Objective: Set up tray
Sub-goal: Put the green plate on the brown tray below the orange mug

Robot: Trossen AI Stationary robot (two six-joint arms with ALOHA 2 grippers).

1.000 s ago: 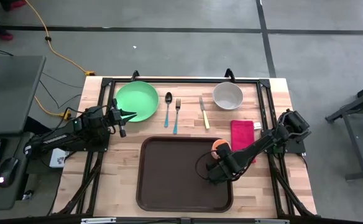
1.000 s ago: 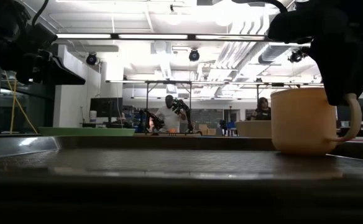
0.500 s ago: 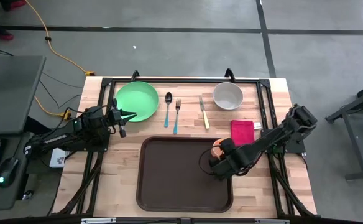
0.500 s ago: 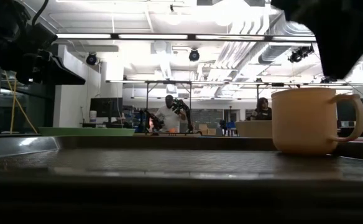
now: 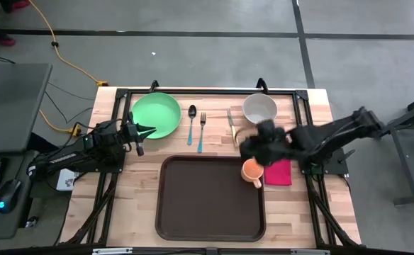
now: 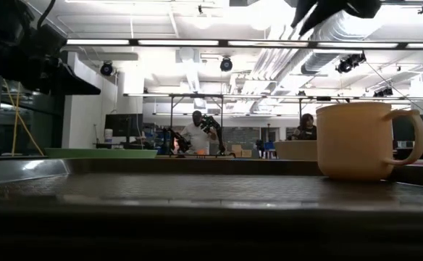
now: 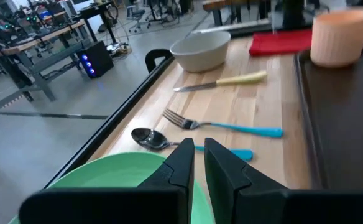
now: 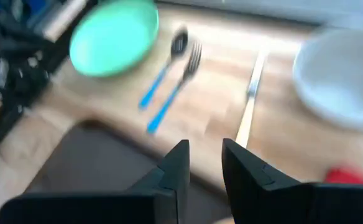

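Tray (image 5: 210, 198) sat at the near middle of the table (image 5: 122, 212), and everything but the orange mug was placed off it. Off its far-left corner the left gripper (image 5: 142, 132) hovered at the near rim of the green plate (image 5: 156, 115), fingers a narrow slit apart, nothing between them. Beyond the tray's far edge lay spoon (image 5: 192, 122), fork (image 5: 201, 130) and knife (image 5: 232, 128) side by side. At the tray's far-right corner, an orange mug (image 5: 252, 171) stood upright, handle toward the near side. Above that corner, the right gripper (image 5: 248, 147) hung clear of the mug, fingers slightly parted and empty. Past it: white bowl (image 5: 259, 108), and a red napkin (image 5: 278, 170) just off the tray's right edge.
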